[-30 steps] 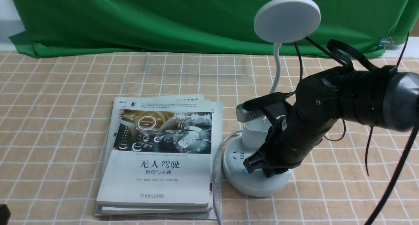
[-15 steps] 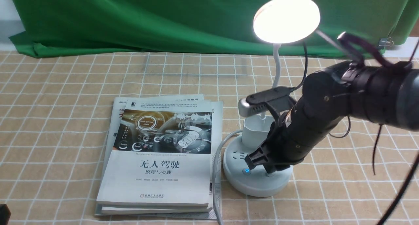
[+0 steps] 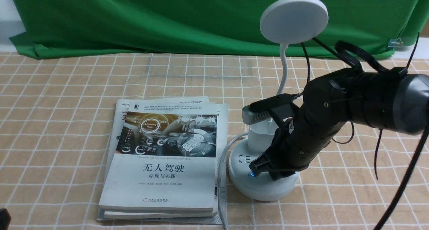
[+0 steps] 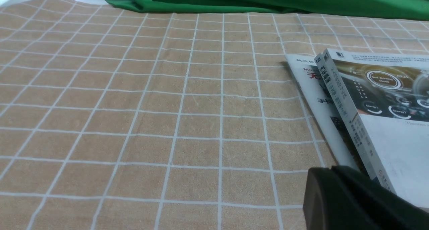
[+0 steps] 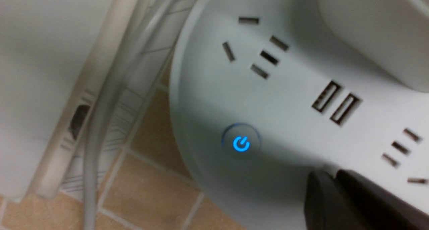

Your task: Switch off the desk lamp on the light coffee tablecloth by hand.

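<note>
The white desk lamp stands on the light coffee tablecloth [image 3: 67,106] at the right. Its round disc head [image 3: 294,19] is dark and unlit. Its round base [image 3: 264,189] shows sockets and a blue-lit power button [image 3: 251,175], also seen in the right wrist view [image 5: 241,143]. My right gripper [image 3: 264,171] is shut and empty. Its tip presses down on the base top just beside that button, as the right wrist view [image 5: 326,176] shows. My left gripper [image 4: 331,171] is shut and empty, raised over the cloth beside the books.
A stack of books [image 3: 164,156] lies just left of the lamp base, with a white cable [image 3: 221,176] running between them. A green backdrop cloth [image 3: 167,19] hangs behind. Black cables dangle from my right arm [image 3: 368,99] near the gooseneck [image 3: 284,72].
The lamp head was dark one second ago, glowing half a second ago with my right arm slightly raised, and is dark now. The arm has dropped back onto the base.
</note>
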`<state>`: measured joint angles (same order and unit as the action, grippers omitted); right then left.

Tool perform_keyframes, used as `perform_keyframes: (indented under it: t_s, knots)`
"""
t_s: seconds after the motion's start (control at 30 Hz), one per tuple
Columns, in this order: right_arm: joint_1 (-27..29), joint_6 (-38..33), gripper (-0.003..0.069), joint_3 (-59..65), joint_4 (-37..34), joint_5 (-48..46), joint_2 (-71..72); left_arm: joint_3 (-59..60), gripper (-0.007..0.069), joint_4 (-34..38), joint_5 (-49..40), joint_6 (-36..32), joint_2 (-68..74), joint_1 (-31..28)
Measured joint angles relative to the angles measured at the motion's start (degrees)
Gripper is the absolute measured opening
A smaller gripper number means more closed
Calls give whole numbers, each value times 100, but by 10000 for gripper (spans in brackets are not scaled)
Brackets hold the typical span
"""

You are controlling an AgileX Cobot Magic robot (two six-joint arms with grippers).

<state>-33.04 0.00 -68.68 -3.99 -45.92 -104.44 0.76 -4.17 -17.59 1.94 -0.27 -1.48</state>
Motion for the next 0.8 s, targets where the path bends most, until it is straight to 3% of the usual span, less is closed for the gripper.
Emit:
perform_keyframes:
  t_s: [0.3, 0.63, 0.8]
  knots:
    - [0, 0, 51, 333, -4, -56, 878, 0, 5, 0, 0, 0, 0, 0]
    - [0, 30, 50, 2106, -4, -53, 3554, 0, 5, 0, 0, 0, 0, 0]
    - [0, 36, 55, 2375, -11, -119, 4565, 0, 5, 0, 0, 0, 0, 0]
